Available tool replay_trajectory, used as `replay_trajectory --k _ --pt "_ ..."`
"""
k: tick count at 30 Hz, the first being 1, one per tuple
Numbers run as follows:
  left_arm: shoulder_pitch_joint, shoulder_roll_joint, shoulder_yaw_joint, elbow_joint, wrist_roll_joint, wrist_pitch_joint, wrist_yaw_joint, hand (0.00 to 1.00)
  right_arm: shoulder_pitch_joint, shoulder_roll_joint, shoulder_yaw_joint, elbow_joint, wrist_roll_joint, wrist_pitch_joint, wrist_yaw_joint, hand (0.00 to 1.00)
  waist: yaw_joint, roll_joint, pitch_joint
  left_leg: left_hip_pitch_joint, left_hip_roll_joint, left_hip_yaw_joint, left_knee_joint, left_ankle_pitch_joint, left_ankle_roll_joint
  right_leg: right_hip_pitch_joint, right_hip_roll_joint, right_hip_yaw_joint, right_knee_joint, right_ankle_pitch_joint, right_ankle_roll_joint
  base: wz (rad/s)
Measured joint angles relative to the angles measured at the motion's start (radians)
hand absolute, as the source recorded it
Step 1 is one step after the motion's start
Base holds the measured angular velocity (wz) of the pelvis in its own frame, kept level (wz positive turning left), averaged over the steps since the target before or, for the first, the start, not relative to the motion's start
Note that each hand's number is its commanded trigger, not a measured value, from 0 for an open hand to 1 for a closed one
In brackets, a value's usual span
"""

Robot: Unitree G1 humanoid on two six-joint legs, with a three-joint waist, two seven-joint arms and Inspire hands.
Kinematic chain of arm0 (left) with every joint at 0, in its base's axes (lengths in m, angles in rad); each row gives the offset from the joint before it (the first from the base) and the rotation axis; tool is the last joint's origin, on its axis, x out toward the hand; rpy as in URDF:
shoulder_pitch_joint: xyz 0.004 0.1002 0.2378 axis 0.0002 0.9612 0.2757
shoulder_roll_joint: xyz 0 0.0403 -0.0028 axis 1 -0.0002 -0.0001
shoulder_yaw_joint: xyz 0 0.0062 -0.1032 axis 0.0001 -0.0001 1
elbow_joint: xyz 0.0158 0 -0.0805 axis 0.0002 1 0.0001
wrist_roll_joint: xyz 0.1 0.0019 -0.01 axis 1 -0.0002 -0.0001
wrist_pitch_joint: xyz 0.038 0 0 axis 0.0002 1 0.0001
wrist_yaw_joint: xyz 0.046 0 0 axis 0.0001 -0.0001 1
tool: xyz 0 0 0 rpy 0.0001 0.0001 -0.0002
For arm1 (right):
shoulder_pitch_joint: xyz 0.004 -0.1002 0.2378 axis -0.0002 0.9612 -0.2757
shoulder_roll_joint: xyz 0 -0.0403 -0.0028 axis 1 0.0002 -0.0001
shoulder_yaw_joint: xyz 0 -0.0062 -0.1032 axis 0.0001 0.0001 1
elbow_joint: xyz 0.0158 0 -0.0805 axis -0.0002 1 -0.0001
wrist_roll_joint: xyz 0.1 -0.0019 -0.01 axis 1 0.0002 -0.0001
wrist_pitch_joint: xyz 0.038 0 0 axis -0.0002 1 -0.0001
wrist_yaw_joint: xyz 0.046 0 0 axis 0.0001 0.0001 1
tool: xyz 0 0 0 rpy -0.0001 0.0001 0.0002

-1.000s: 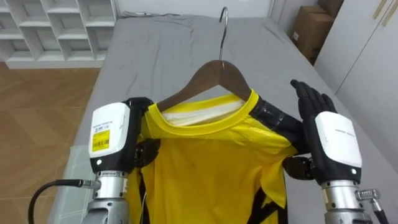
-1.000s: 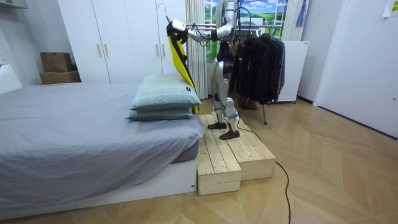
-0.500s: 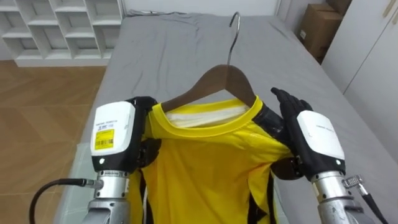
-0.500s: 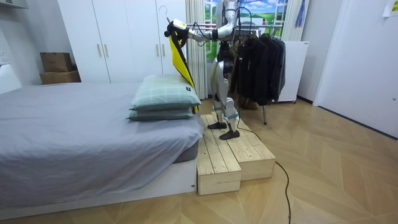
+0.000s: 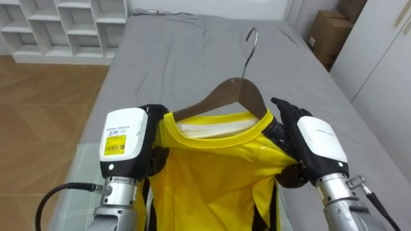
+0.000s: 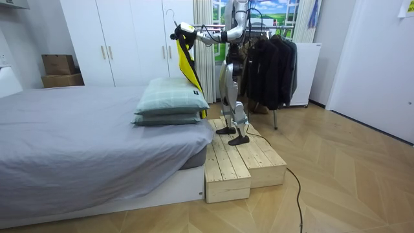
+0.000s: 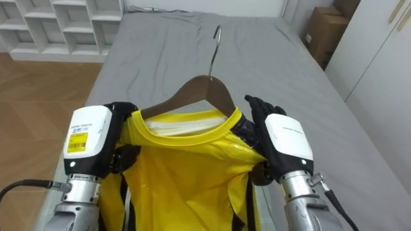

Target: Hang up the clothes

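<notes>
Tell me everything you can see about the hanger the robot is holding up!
The hanger is dark brown, wood by its look, with a thin silvery metal hook on top, which hangs on nothing and points up. A yellow shirt hangs on it and covers both its ends. The left hand curls round the shirt's shoulder at one end; the right hand lies with straight fingers against the other. The hanger is up in the air above the grey bed.

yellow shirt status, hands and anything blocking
Hands: left hand shut on yellow shirt shoulder; right hand open at other shoulder. Shirt on wooden hanger, over bed. Nothing blocking.
</notes>
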Motion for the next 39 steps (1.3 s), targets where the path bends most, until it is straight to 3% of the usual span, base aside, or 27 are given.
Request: replay_trajectory --k 1,2,4,13,17,25,38,39 --pt "0.0 -0.002 0.0 0.0 0.0 0.002 0.0 1.0 -0.001 0.001 0.002 0.0 0.0 0.0 0.0 0.52 0.001 0.0 0.0 0.0 0.0 -0.001 0.0 0.0 0.0 0.0 0.0 -0.001 -0.001 0.0 0.0 0.05" --pt "0.0 -0.002 0.0 0.0 0.0 0.003 0.0 1.0 -0.002 0.002 0.004 0.0 0.0 0.001 0.0 0.63 0.001 0.0 0.0 0.0 0.0 -0.001 0.0 0.0 0.0 0.0 0.0 -0.001 -0.001 0.0 0.0 0.0" --pt "0.0 -0.002 0.001 0.0 0.001 0.005 0.0 1.0 -0.004 0.017 0.005 0.0 0.0 0.005 0.0 1.0 0.001 0.0 0.0001 0.0 0.001 -0.003 0.0 0.0 0.0 0.003 0.0 -0.002 -0.002 0.0 0.0 0.0" --pt "0.0 -0.013 0.003 0.0 0.002 0.021 0.0 1.0 -0.013 0.023 0.002 0.0 0.001 0.022 0.015 1.0 0.001 0.001 0.0005 -0.001 0.002 -0.007 0.0 0.0 0.0 0.009 -0.005 -0.007 -0.012 0.0 0.0 0.01" --pt "0.0 -0.014 0.01 0.0 0.003 0.024 -0.001 1.0 -0.013 0.026 0.001 0.0 0.002 0.05 0.026 1.0 0.0 0.001 0.0006 -0.001 0.001 -0.009 -0.001 0.0 0.0 0.009 -0.004 -0.007 -0.014 0.0 0.0 0.0" --pt "0.0 -0.014 0.019 0.0 0.006 0.026 -0.006 1.0 -0.013 0.06 -0.022 0.001 -0.007 0.071 0.053 1.0 -0.001 0.002 0.0005 -0.004 0.001 -0.022 -0.001 0.0 0.0 0.011 -0.004 -0.019 -0.015 0.0 0.0 0.04" --pt "0.0 -0.012 0.012 0.0 0.006 0.042 -0.009 1.0 -0.014 0.063 -0.023 0.013 0.0 0.07 0.057 1.0 -0.003 0.011 -0.001 -0.001 -0.001 -0.022 0.0 0.0 0.0 0.014 -0.01 -0.024 -0.013 0.0 0.0 0.0" --pt "0.0 -0.012 0.011 0.0 0.007 0.043 -0.011 0.72 -0.014 0.063 -0.023 0.013 0.0 0.07 0.057 1.0 -0.003 0.011 -0.0009 -0.001 -0.001 -0.022 0.0 0.0 0.0 0.014 -0.01 -0.023 -0.013 0.0 0.0 0.0"
